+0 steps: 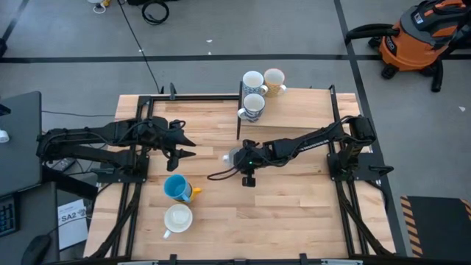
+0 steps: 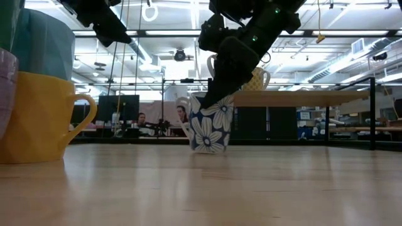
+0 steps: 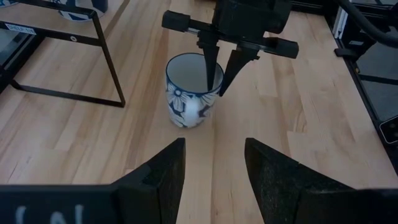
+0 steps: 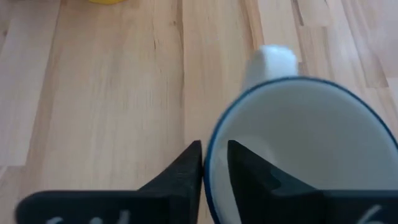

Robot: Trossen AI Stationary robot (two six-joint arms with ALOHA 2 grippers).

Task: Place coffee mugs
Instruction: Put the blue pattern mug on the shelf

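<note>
Pinching the flowered mug's rim, the right hand – on the wooden table – left hand part open.

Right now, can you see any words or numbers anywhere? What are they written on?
"SA2": on a white paper sheet lying by the table's left front corner, high view. Smaller print under it is too small to read.
White marks on the left gripper and right gripper bodies are cut off, unreadable.
The mug shows only flowers, no words.
</note>
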